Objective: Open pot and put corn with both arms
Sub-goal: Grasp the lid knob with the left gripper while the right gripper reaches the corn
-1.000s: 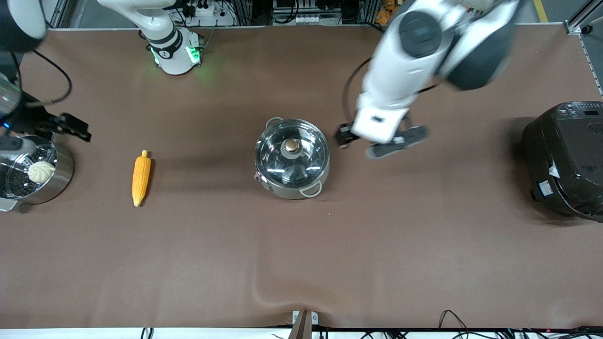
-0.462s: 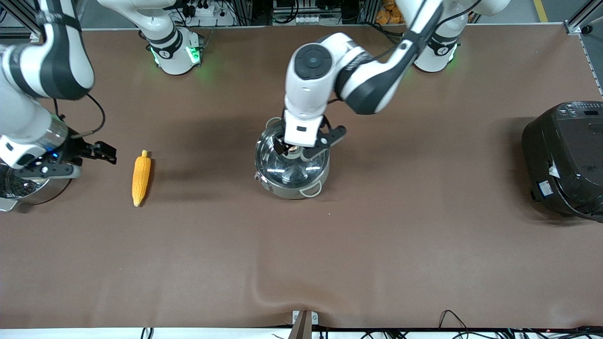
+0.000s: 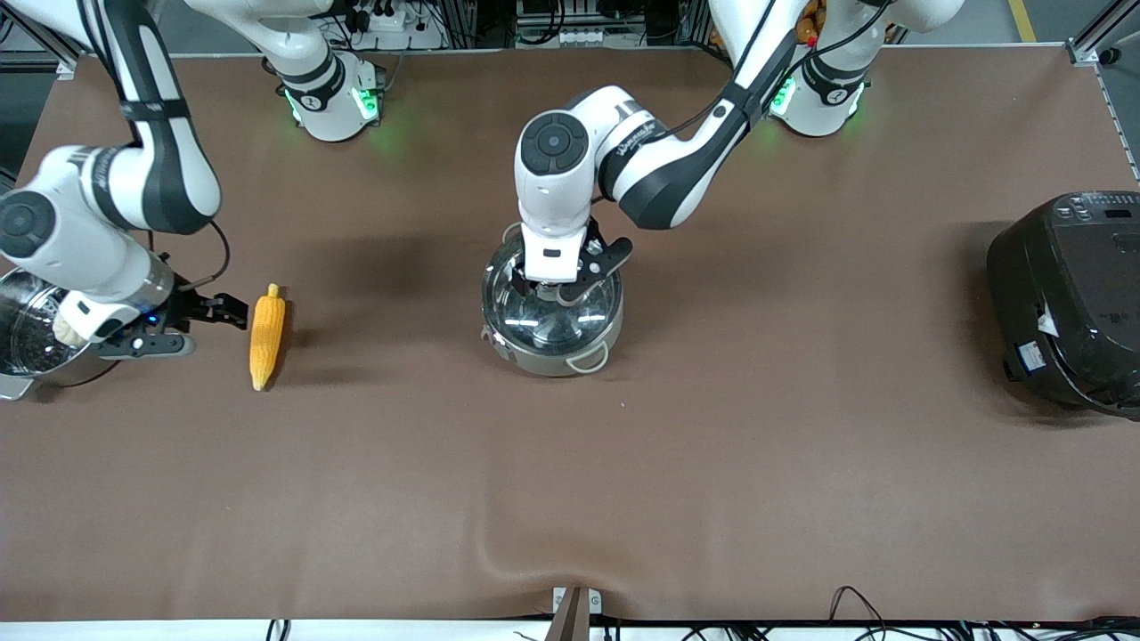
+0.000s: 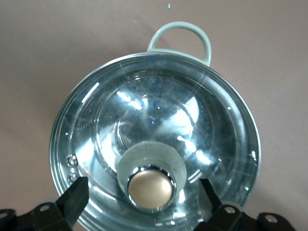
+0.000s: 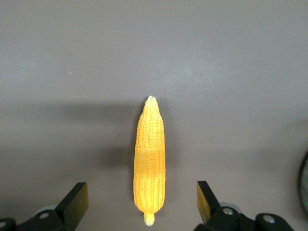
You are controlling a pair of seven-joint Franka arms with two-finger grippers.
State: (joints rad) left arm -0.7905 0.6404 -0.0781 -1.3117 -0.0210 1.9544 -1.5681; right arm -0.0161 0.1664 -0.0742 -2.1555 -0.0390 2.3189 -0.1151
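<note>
Brown surface (image 3: 712,463); pot (image 3: 552,307) mid-surface, glass lid (image 4: 154,120) on. Left gripper (image 3: 559,287) over lid knob (image 4: 150,189), fingers spread either side: centre, drop, pinch the knob stem, lift straight. Corn (image 3: 266,336) lies toward right arm's end from pot; right gripper (image 3: 203,322) just beside it, fingers spread.

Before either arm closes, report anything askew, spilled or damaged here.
Nothing stands out. The lid sits level on the pot, left tool open around its knob. The corn lies whole on the table, right tool open over it.
</note>
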